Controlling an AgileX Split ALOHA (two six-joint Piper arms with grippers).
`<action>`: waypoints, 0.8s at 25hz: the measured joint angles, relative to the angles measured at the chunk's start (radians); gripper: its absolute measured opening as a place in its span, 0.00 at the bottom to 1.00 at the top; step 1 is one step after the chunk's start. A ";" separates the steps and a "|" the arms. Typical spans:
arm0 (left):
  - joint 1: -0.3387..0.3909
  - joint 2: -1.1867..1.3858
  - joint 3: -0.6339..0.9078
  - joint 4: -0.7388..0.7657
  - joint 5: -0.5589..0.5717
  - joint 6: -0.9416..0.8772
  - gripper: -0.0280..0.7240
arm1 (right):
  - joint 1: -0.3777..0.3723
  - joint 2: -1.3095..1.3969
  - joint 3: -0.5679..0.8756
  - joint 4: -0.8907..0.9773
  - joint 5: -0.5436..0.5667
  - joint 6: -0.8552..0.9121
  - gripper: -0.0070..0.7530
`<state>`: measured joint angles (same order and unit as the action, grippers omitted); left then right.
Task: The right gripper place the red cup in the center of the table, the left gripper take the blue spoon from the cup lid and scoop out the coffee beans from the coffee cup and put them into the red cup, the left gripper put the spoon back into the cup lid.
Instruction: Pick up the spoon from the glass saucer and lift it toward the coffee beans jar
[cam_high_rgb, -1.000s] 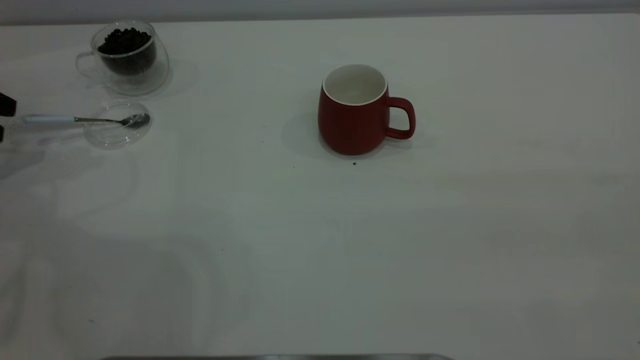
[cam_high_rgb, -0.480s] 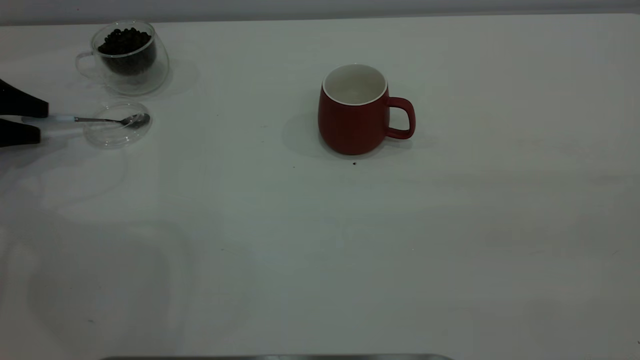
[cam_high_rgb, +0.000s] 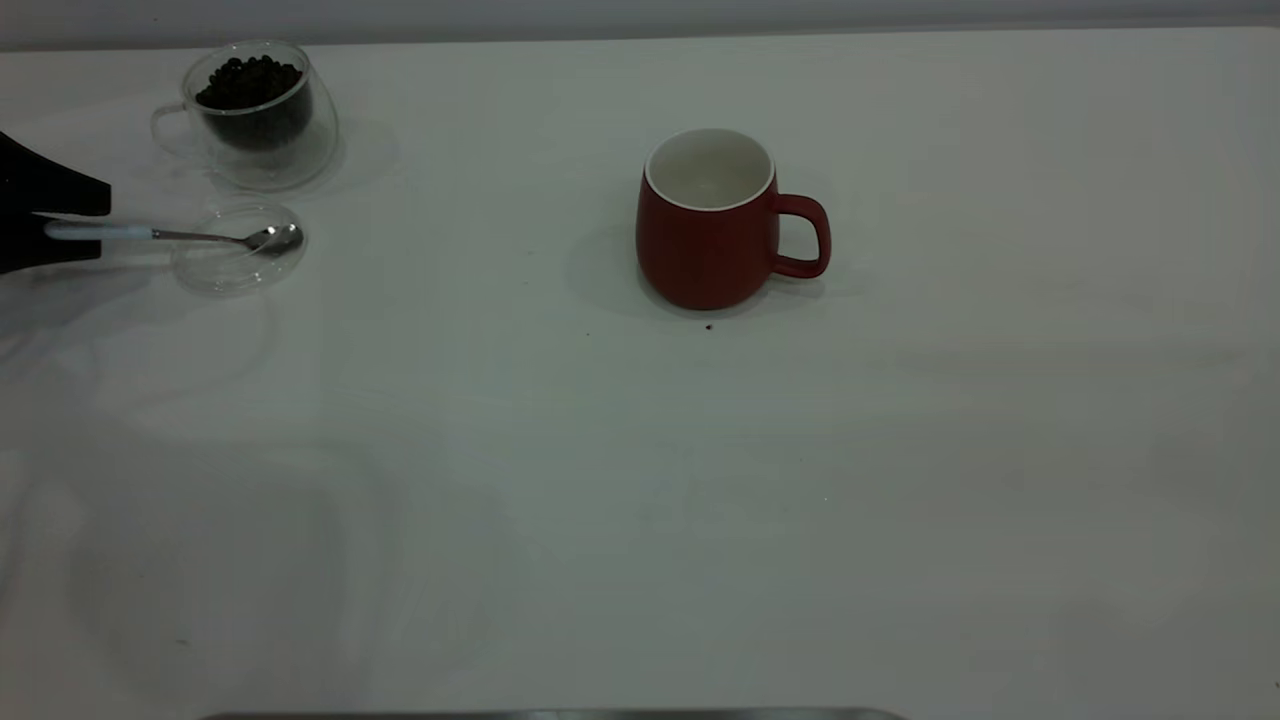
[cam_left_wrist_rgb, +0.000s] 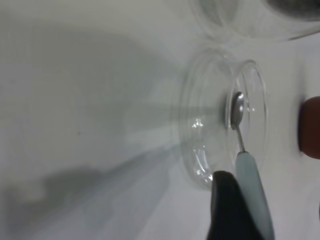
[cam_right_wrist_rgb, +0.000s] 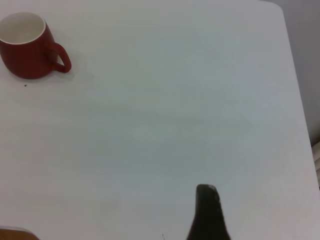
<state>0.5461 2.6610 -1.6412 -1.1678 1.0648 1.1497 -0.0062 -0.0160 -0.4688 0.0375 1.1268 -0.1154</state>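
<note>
The step in hand looks to be picking the blue spoon (cam_high_rgb: 150, 235) off the cup lid (cam_high_rgb: 236, 262), so take the lid as the landmark. The spoon's bowl rests inside the lid and its pale handle runs out over the rim toward the left gripper (cam_high_rgb: 65, 231), whose two black fingers sit either side of the handle end, close against it; whether they are already pinching it tight is hard to tell from here. The coffee cup (cam_high_rgb: 258, 112) with the coffee beans (cam_high_rgb: 250, 82) stands just behind the lid, and the red cup (cam_high_rgb: 712, 222) stands well to the lid's right, near the middle of the table (cam_high_rgb: 700, 500). To do this well, squeeze the handle squarely, then lift straight up so the bowl clears the rim without dragging the light lid. The right gripper (cam_right_wrist_rgb: 207, 210) is parked well away, its fingers not readable
</note>
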 joint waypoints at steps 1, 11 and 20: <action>0.000 0.000 -0.001 0.000 0.004 0.000 0.64 | 0.000 0.000 0.000 0.000 0.000 0.000 0.79; 0.000 0.000 -0.002 -0.001 0.038 -0.001 0.25 | 0.000 0.000 0.000 0.000 0.000 0.000 0.79; 0.006 -0.001 -0.002 0.001 0.076 -0.009 0.20 | 0.000 0.000 0.000 0.000 0.000 0.000 0.79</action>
<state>0.5520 2.6598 -1.6428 -1.1670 1.1406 1.1406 -0.0062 -0.0160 -0.4688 0.0375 1.1268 -0.1154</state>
